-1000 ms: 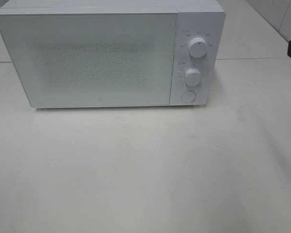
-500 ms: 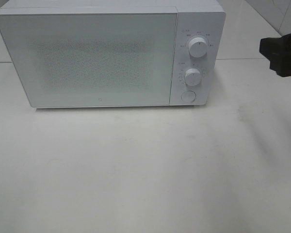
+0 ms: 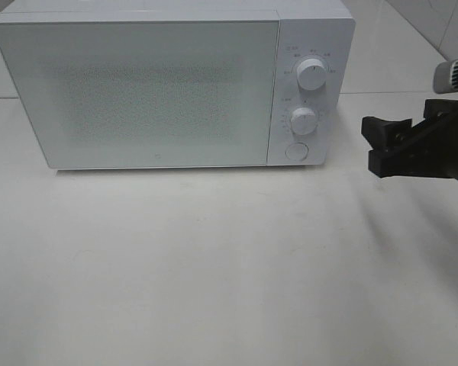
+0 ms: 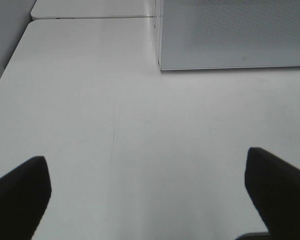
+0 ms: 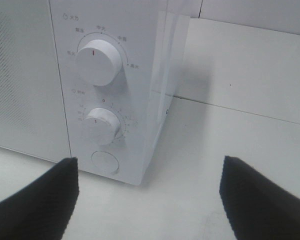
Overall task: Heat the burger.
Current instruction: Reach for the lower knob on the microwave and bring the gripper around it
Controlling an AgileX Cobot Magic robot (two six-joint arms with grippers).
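Burger nowhere in sight, maybe inside the shut microwave (image 3: 160, 84). Right gripper (image 3: 375, 145) gapes wide near its panel (image 3: 332, 42), left gripper (image 4: 147, 190) wide too; I'd aim squarely at the round button (image 3: 296, 151)

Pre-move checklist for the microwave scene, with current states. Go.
1. door shut: ok.
2. burger located: cannot tell; it is in no view, and the door mesh hides the inside.
3. right gripper open and empty: ok.
4. right gripper at the button: not ok; it is apart, off to the right of the panel.
5. left gripper open, empty, over bare table: ok.
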